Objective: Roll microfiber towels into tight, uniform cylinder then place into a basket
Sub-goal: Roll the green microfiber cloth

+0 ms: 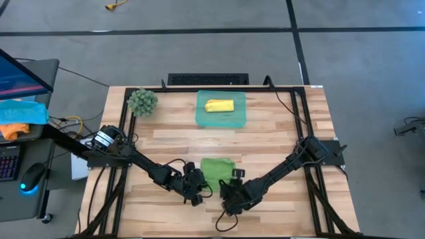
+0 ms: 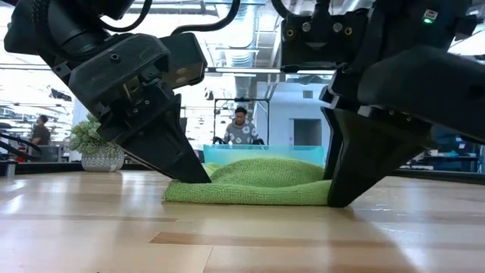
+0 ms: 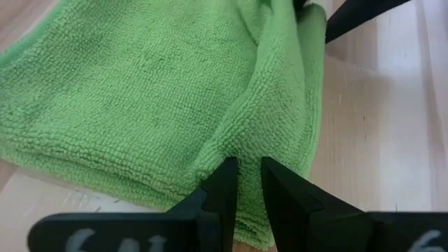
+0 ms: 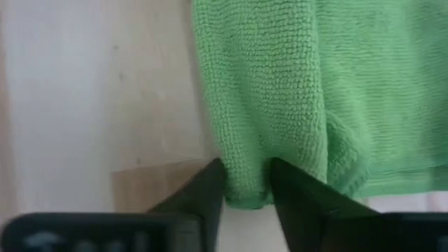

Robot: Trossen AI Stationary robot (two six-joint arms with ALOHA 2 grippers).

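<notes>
Green towel (image 4: 294,91) pinched, left gripper; right gripper still closing on it

No readable text, label, brand or number in any view. Left wrist view: pale marks on the base of the left gripper (image 3: 243,183), just below the green towel (image 3: 154,98), too blurred to make out as characters. Monitor (image 1: 20,70) off the table's left edge, left of the basket (image 1: 221,118): lit screen, content too small to read.
</notes>
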